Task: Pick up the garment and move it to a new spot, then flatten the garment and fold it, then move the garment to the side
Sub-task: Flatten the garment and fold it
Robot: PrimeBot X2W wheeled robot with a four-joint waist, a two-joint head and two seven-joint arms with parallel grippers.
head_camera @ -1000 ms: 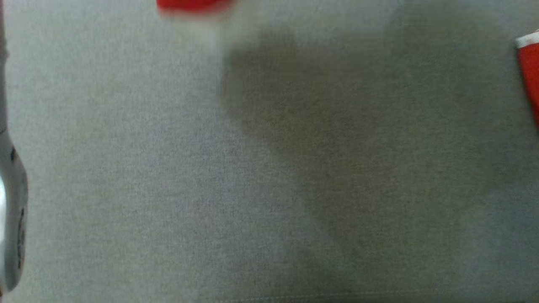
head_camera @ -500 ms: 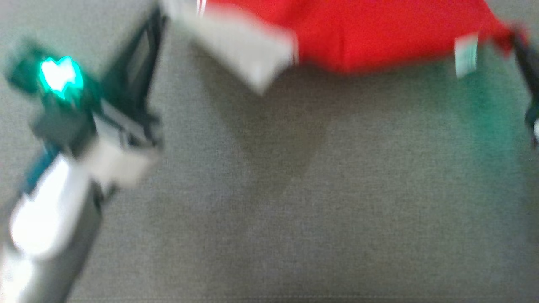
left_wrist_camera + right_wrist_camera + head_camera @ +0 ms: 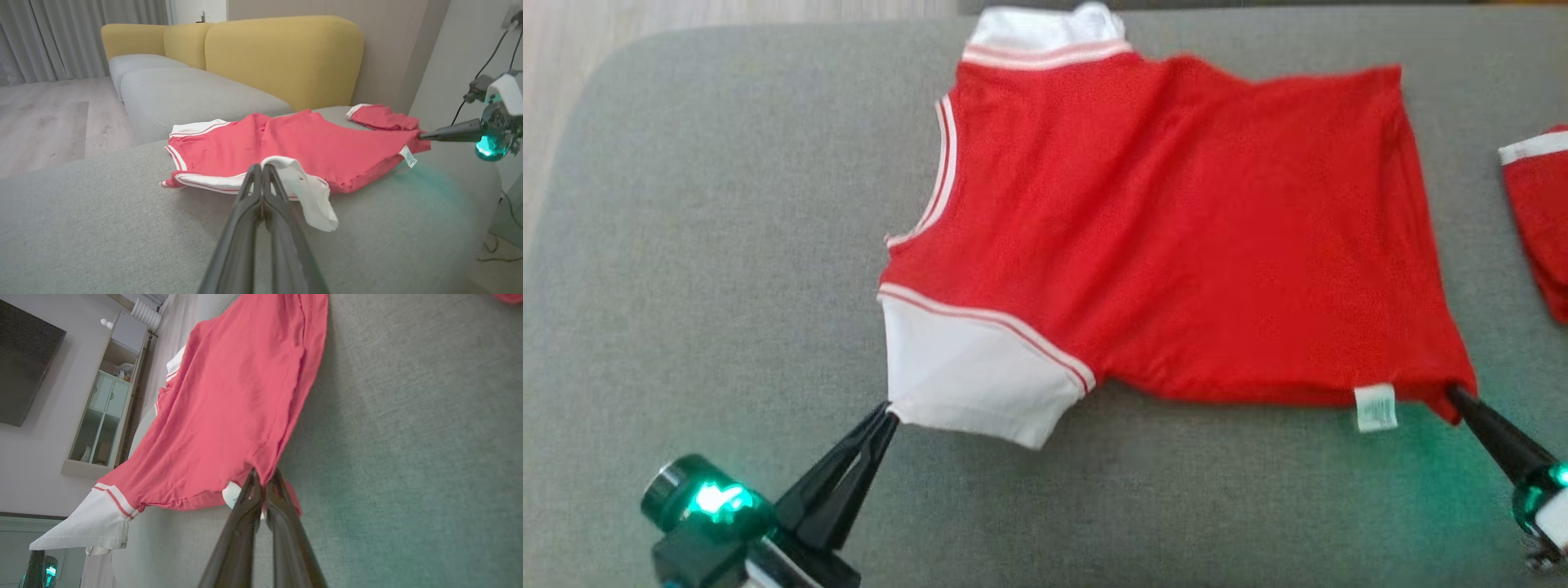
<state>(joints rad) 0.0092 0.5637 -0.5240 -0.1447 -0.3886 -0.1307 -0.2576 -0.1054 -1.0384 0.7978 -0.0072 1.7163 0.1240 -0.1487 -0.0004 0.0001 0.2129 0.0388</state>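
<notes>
At the near edge of the grey sofa seat [image 3: 686, 245], the tip of the near white sleeve [image 3: 964, 367] is being pinched by the left tool [image 3: 886, 415], its two dark fingers being pressed together on the cloth. A green light [image 3: 715, 498] is being shown on the wrist behind it. Well apart to the right, the near hem corner of the garment [image 3: 1176, 229] is being clamped by the right tool [image 3: 1454, 392], with both fingers closed on the red fabric just beside the small white label [image 3: 1374, 407]. In the left wrist view the pinched sleeve is being held a little off the seat, with its loose part hanging down. Between the two tools a shadow is being cast on the cushion under the near edge. Farther back, the red body is being carried by the seat, spread out with shallow creases. At the seat's far edge the second white sleeve [image 3: 1045, 33] is being shown with its striped trim. At the far right, a smaller red piece [image 3: 1539, 212] with a white band is being carried by the same seat, apart from the garment. Beyond, yellow backrests [image 3: 286, 57] and a pale wooden floor [image 3: 41, 118] are being shown.
</notes>
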